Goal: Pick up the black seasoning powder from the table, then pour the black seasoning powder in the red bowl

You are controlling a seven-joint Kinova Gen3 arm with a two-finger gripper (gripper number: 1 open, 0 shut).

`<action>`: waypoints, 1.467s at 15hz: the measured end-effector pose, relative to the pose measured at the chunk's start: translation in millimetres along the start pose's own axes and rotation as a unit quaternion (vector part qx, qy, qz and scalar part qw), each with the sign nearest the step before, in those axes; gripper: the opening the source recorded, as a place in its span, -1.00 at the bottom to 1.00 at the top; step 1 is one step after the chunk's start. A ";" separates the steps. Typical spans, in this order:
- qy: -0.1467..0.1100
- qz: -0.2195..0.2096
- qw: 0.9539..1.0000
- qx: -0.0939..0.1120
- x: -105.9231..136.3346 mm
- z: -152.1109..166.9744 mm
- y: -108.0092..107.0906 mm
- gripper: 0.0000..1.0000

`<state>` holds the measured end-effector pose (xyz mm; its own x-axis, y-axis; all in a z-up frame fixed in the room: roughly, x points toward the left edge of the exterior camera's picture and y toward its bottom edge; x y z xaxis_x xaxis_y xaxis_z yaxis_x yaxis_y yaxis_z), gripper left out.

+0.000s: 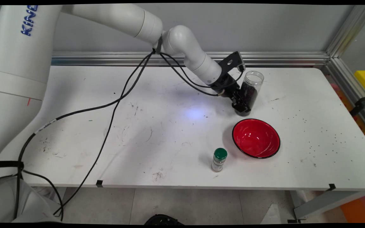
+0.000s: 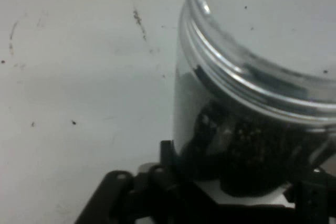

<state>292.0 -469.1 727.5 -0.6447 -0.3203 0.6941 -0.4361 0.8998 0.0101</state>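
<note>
The white desk (image 1: 157, 133) spreads wide, scuffed and dotted with dark specks toward its right end. Low over its far right part, the arm's black pincer (image 1: 242, 103) is clamped on the lower body of a clear, lidless plastic jar (image 1: 251, 90), part filled with dark grains. From the hand camera the jar (image 2: 252, 129) sits squarely between the fingers, mouth open to view. Just in front of the jar sits a red bowl with a black rim (image 1: 256, 138), and left of the bowl, nearer the front edge, stands a small green-capped shaker bottle (image 1: 219, 160).
</note>
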 end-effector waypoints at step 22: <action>0.058 0.087 0.994 0.013 34.9 -68.0 19.7 -1.00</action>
<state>303.7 -442.5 800.9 -0.6349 -0.1234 0.7627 -0.3417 0.9302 -0.1339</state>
